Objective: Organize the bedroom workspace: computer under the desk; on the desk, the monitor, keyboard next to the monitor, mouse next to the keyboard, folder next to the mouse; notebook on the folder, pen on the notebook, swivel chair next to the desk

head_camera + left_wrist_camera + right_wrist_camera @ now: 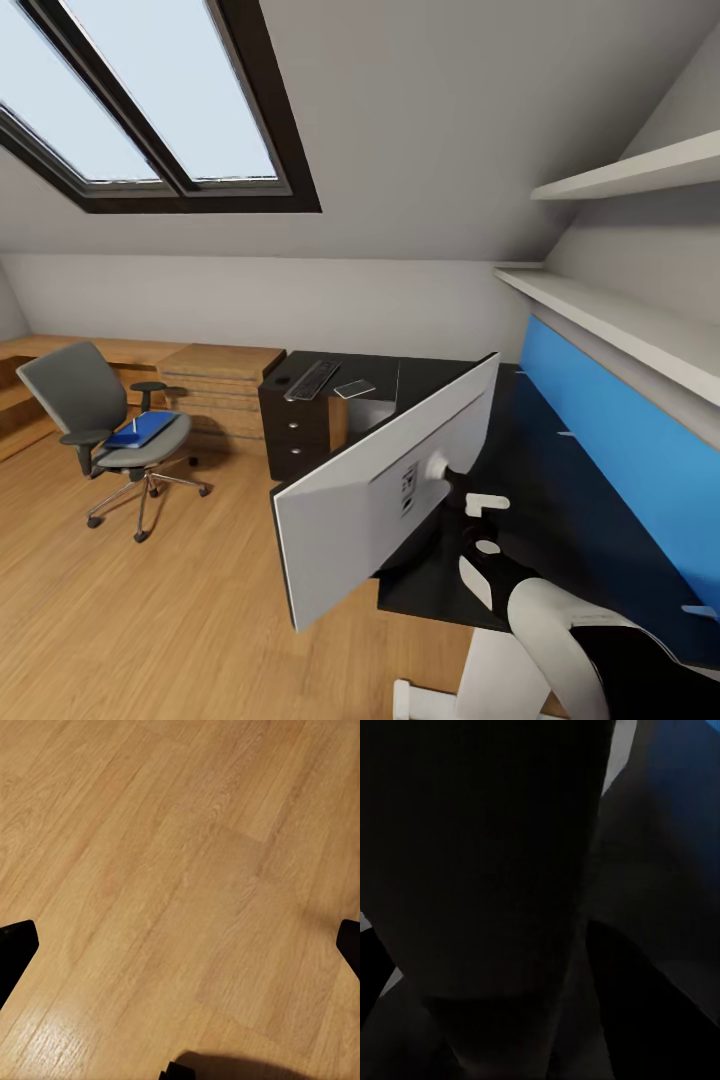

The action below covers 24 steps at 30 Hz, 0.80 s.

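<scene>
The monitor [385, 490] shows its white back and hangs tilted over the front edge of the black desk [560, 520], one lower corner out above the floor. My right gripper [480, 526] is at its stand arm [487, 870], shut on it; that dark arm blocks most of the right wrist view. The keyboard [311, 380] lies on the desk's far wing beside a small flat pale item [354, 389]. The swivel chair [95, 420] stands apart at the left with the blue folder [140, 430] on its seat. My left gripper [180, 949] is open above bare floor.
A light wooden chest of drawers [225, 385] adjoins the desk's far end, and a wooden bench [30, 380] runs along the left wall. A blue wall panel [620, 440] and white shelves [620, 325] back the desk. Open wooden floor [150, 600] lies between chair and desk.
</scene>
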{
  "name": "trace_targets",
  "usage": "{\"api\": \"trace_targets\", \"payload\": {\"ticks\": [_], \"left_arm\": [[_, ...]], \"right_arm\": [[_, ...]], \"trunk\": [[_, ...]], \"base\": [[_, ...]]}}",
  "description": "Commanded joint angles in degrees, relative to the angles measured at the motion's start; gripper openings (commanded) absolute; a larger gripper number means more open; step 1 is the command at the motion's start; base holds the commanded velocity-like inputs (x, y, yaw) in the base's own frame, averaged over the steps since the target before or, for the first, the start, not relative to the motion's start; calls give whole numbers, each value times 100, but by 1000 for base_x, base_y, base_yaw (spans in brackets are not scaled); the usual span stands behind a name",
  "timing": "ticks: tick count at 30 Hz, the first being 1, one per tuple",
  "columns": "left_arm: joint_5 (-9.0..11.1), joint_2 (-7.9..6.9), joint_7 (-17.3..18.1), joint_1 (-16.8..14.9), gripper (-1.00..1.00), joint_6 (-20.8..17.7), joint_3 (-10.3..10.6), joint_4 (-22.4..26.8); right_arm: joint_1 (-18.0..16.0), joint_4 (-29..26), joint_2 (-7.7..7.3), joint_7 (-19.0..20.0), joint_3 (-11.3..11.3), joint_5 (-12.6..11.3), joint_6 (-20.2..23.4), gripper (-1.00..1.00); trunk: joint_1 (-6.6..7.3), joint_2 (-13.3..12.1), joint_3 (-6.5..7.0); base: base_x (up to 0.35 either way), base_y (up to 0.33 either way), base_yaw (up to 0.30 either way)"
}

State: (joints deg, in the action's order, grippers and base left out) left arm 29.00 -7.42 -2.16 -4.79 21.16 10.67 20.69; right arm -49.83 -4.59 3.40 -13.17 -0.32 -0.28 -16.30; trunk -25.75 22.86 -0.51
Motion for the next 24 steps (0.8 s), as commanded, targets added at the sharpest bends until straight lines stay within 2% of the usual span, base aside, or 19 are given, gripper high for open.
{"api": "trace_targets", "payload": {"ticks": [1,11,24], "left_arm": [[43,-5,-25,-4,100,22,50,-3],[61,-14,-30,-4,100,20,43,-4],[62,-14,-30,-4,100,20,36,-4]], "right_arm": [[-1,12,3,7,43,-7,-11,-100],[-4,11,0,8,40,-7,-22,-100],[-2,3,-6,8,40,-8,-22,-100]], "trunk": [[-3,5,-6],[-3,5,-6],[-3,5,-6]], "base": [[0,0,0],[0,-22,0],[0,-271,0]]}}
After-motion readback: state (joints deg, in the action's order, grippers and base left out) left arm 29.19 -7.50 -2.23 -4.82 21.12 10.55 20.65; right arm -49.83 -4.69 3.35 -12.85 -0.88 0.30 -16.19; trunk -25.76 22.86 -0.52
